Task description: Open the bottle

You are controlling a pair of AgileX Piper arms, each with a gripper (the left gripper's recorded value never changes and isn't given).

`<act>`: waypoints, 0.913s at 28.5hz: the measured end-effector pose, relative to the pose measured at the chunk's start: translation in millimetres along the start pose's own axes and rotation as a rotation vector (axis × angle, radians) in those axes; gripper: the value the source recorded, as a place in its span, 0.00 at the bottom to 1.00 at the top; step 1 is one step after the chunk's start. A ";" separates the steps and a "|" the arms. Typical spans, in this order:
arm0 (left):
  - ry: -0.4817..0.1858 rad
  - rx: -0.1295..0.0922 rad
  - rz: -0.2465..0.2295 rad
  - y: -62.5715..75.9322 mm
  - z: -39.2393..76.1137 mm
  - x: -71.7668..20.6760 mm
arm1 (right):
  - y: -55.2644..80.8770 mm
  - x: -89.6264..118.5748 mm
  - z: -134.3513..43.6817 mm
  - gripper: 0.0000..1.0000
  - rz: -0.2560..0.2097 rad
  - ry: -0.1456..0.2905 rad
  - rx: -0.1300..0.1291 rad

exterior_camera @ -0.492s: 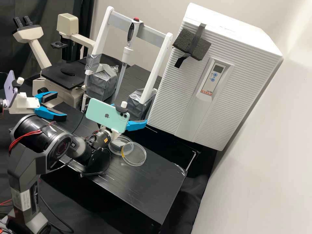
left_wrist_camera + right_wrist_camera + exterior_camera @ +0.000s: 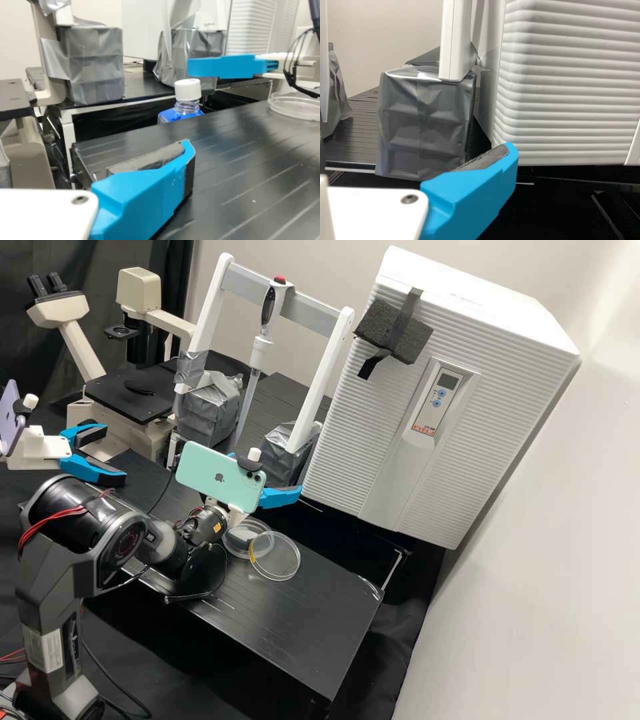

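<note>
**Bottle** (image 2: 186, 106): small and clear, with blue liquid inside and its white cap (image 2: 188, 89) on. Seen from the left wrist view, it stands upright just past the far edge of the black tabletop (image 2: 300, 620). It seems to sit on a lower level, since only the cap, neck and shoulders rise above that edge.

**Left pincer** (image 2: 115, 455): at the left end of the tabletop, beside the microscope (image 2: 80, 327). It is spread wide with nothing between its blue fingers (image 2: 150, 200), and it is well apart from the bottle.

**Right pincer** (image 2: 283, 495): over the far side of the tabletop, between the dishes and the white ribbed cabinet (image 2: 453, 393). In the left wrist view it hangs level, just above the cap. It is fully open, but I cannot tell whether it touches the cap.

**Two clear petri dishes** (image 2: 275, 560): flat on the tabletop, overlapping, near the right pincer.

**Pipette** (image 2: 263, 340): hung upright from a white stand (image 2: 320, 373), whose feet are set in grey tape-wrapped blocks (image 2: 207, 407).

**Mint-green phone** (image 2: 217, 477): mounted on the right arm's wrist.
</note>
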 end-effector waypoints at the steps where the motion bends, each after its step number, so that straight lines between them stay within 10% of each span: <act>1: 0.000 0.000 0.000 0.0 0.0 0.0 | 0.0 0.0 0.0 1.00 0.000 0.000 0.000; 10: 0.000 0.000 0.002 0.5 0.0 0.4 | 3.7 -9.6 -4.9 1.00 0.001 0.021 0.010; 16: -0.003 0.001 0.003 0.8 0.7 0.9 | 14.3 -32.9 -28.3 1.00 0.049 0.143 0.035; 26: -0.010 0.003 0.008 2.0 2.2 3.0 | -18.5 -35.9 -49.2 1.00 -0.044 0.226 -0.012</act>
